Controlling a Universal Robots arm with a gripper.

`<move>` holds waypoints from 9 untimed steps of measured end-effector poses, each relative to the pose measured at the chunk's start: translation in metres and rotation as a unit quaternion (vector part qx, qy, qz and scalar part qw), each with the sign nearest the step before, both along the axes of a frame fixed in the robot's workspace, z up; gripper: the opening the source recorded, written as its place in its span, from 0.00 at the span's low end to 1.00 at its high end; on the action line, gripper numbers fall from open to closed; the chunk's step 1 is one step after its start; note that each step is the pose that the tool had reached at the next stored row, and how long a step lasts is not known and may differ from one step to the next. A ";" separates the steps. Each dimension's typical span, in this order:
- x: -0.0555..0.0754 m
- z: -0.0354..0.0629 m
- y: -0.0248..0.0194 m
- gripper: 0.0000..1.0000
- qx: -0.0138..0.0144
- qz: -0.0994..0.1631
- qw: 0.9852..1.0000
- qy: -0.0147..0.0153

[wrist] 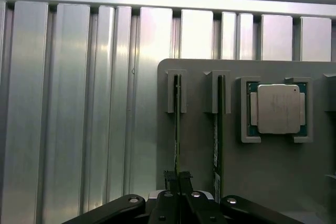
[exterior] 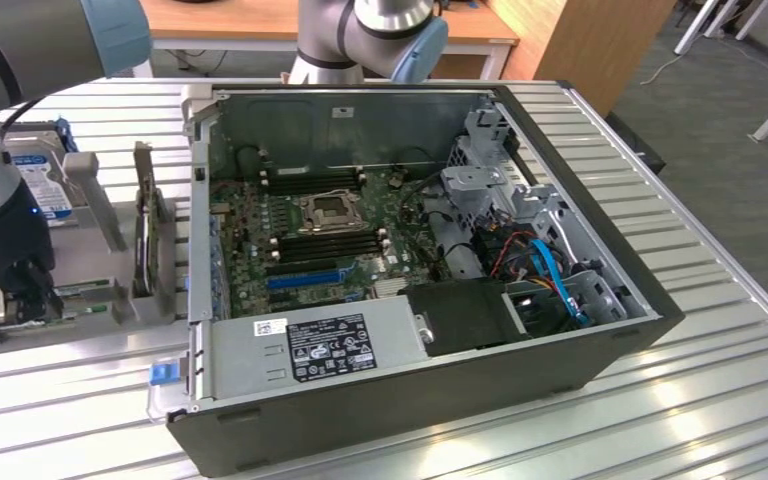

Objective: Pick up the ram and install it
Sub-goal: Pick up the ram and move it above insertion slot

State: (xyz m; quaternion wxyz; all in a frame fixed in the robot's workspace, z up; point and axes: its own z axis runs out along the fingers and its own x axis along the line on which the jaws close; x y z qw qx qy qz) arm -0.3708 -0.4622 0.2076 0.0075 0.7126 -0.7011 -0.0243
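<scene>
The ram (wrist: 177,129) is a thin green stick standing on edge in a slot of the grey holder (wrist: 197,145). My gripper (wrist: 177,176) is shut on its middle, with the black fingers pressed against both faces. A second stick just like it (wrist: 217,135) stands in the neighbouring slot, untouched. In the exterior view my gripper (exterior: 20,300) hangs low over that holder (exterior: 104,300) at the exterior view's left, beside the open computer case (exterior: 424,400). The motherboard (exterior: 317,240), with its black memory slots and a blue slot (exterior: 307,279), lies inside the case.
A square silver processor chip (wrist: 277,108) sits in a pocket of the holder past the second stick. A hard drive (exterior: 44,185) and an upright card (exterior: 151,235) stand in the holder too. The power supply (exterior: 317,350) and cables (exterior: 544,270) fill the case's near side.
</scene>
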 end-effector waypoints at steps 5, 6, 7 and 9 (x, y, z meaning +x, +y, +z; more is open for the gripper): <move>0.000 0.0086 0.0000 0.12 0.000 0.000 1.000 0.000; 0.000 0.0096 0.0000 0.12 0.000 0.000 1.000 0.000; 0.000 0.0108 0.0000 0.12 0.000 0.000 1.000 0.000; 0.000 0.0135 0.0000 0.12 0.000 0.000 1.000 0.000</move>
